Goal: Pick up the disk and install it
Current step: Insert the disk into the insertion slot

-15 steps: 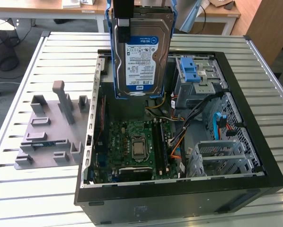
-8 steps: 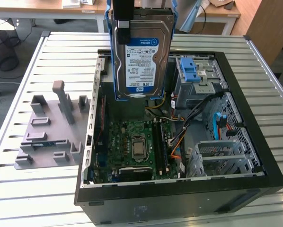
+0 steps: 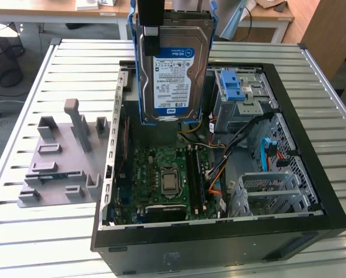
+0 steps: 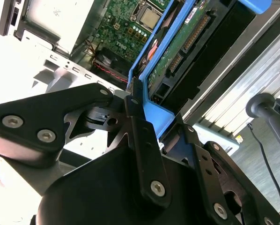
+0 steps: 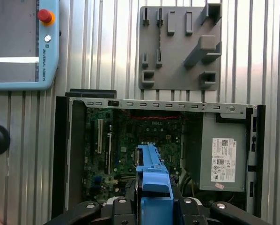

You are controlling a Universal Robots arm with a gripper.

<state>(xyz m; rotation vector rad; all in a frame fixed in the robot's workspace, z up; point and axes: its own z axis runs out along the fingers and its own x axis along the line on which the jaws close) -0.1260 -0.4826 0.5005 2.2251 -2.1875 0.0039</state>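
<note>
since the gripper (image 4: 141, 107) is clenched on the disk (image 3: 173, 69), hanging upright over the open case (image 3: 219, 238) at the exterior view's upper centre, pickup looks done, installing not yet

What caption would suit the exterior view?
The robot's hand holds the disk upright above the open computer case.

disk (image 3: 179, 75): silver, white-blue label, blue rails | motherboard (image 3: 155, 168): green | fixture plate (image 3: 51, 174): grey | table (image 3: 74, 75): ribbed, seemingly pale grey
</note>
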